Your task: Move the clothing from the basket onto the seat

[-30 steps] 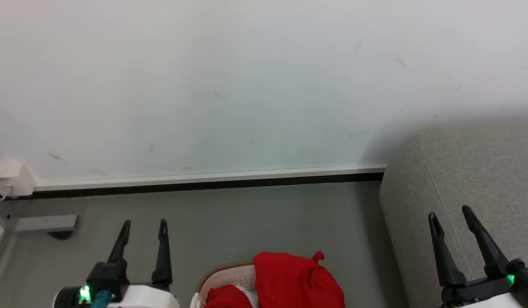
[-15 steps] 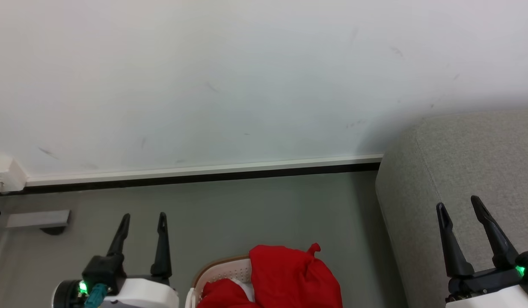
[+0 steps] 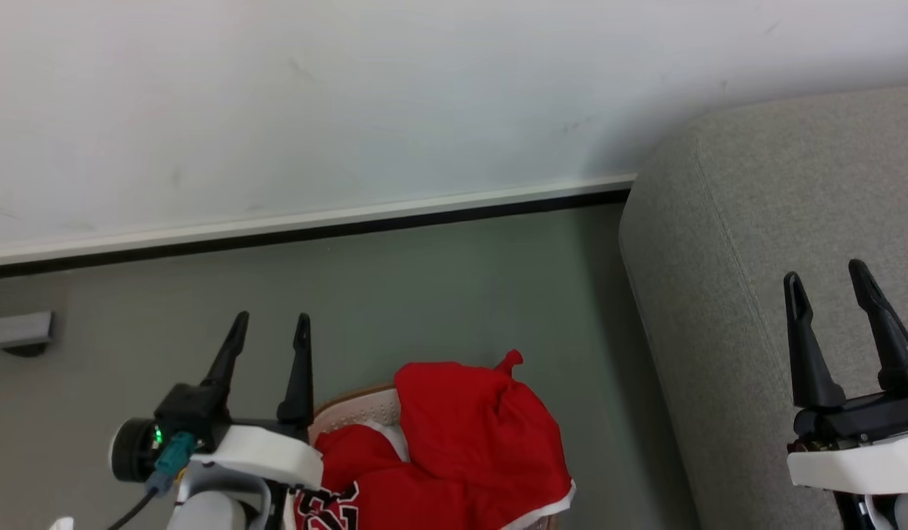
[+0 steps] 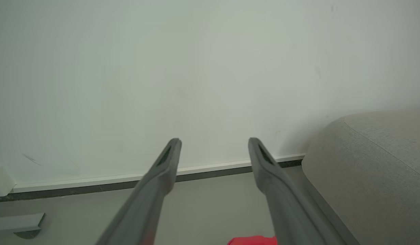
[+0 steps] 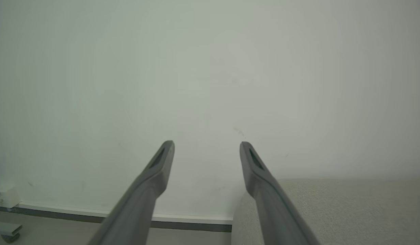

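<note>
Red clothing (image 3: 469,434) with white trim is heaped in the basket (image 3: 355,412), whose cream perforated wall and brown rim peek out at the bottom centre of the head view. A sliver of the red clothing (image 4: 252,241) lies at the bottom edge of the left wrist view. The grey seat (image 3: 756,243) fills the right side. My left gripper (image 3: 271,321) is open just left of the basket, nothing between its fingers. My right gripper (image 3: 825,271) is open above the seat (image 5: 332,211), empty too. Both point towards the wall.
A white wall with a white and black skirting (image 3: 314,221) runs across the back, above grey floor (image 3: 424,294). A grey metal foot (image 3: 16,331) sits at the far left. A white box (image 5: 4,195) is fixed low on the wall.
The head camera has tilted downward, so the whole scene has slid up and more of the basket, clothing and seat shows. Both grippers stay open.
</note>
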